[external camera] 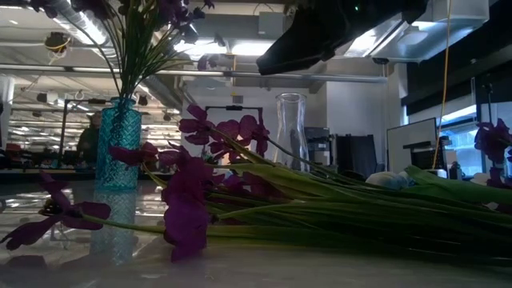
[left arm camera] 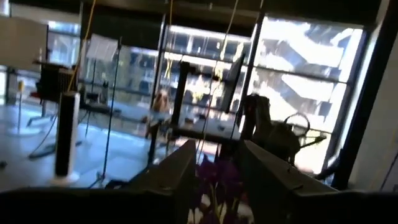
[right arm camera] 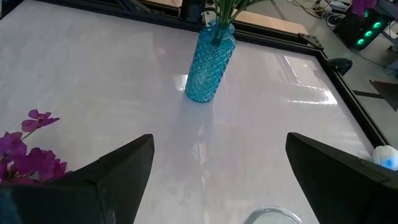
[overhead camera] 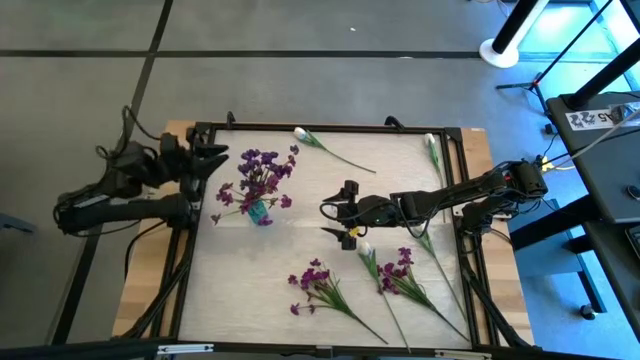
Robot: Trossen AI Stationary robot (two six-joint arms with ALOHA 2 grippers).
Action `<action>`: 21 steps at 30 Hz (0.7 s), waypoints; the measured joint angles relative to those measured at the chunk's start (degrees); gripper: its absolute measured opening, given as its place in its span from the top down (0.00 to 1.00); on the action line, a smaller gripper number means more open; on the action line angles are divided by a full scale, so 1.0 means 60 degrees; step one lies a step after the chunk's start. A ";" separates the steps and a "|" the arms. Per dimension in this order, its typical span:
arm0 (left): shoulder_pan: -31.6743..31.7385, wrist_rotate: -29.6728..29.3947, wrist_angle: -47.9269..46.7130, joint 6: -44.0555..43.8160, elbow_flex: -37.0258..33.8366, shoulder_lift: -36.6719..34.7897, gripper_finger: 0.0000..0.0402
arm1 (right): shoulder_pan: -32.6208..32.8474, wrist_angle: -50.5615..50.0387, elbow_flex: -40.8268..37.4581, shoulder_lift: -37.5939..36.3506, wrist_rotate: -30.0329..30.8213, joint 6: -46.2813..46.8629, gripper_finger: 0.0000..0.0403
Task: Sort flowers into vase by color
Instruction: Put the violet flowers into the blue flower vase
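Low view shows a clear vase (external camera: 291,128) behind the blue vase (external camera: 118,144). Purple flowers (overhead camera: 262,172) fill the blue vase; others lie on the table (overhead camera: 250,280). Right gripper (overhead camera: 338,221) spread wide, empty; left gripper (overhead camera: 222,170) narrow, empty.

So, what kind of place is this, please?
Probably a robotics lab or workshop in a big open hall. The table has a black frame, cables and equipment stand on the concrete floor beside it, and the low view shows ceiling pipes.
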 joint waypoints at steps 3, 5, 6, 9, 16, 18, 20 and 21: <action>0.0000 -0.0198 -0.1131 0.0042 0.0685 0.0516 0.67 | -0.0074 0.0006 0.0000 -0.0003 -0.0003 0.0006 0.10; -0.0003 -0.0263 -0.1822 0.0134 0.0978 0.1001 0.66 | -0.0111 0.0007 0.0000 -0.0003 0.0018 0.0015 0.10; -0.0004 -0.0272 -0.2058 0.0223 0.1077 0.1285 0.66 | -0.0143 0.0010 0.0000 -0.0003 0.0012 0.0016 0.10; -0.0006 -0.0277 -0.2489 0.0475 0.1420 0.2011 0.66 | -0.0145 -0.0011 0.0000 -0.0003 0.0030 0.0061 0.10; -0.0006 0.0218 -0.3794 0.0833 0.2262 0.3133 0.65 | -0.0120 -0.0230 0.0000 -0.0003 0.0027 0.0248 0.10; -0.0007 0.0254 -0.3848 0.0911 0.2300 0.3223 0.63 | -0.0128 -0.0299 0.0000 -0.0003 0.0028 0.0251 0.10; -0.0036 0.0291 -0.3800 0.0927 0.2357 0.3183 0.62 | -0.0141 -0.0296 0.0000 -0.0003 0.0027 0.0251 0.10; -0.0064 0.0309 -0.3848 0.0927 0.2361 0.3157 0.61 | -0.0141 -0.0296 0.0000 -0.0003 0.0027 0.0251 0.10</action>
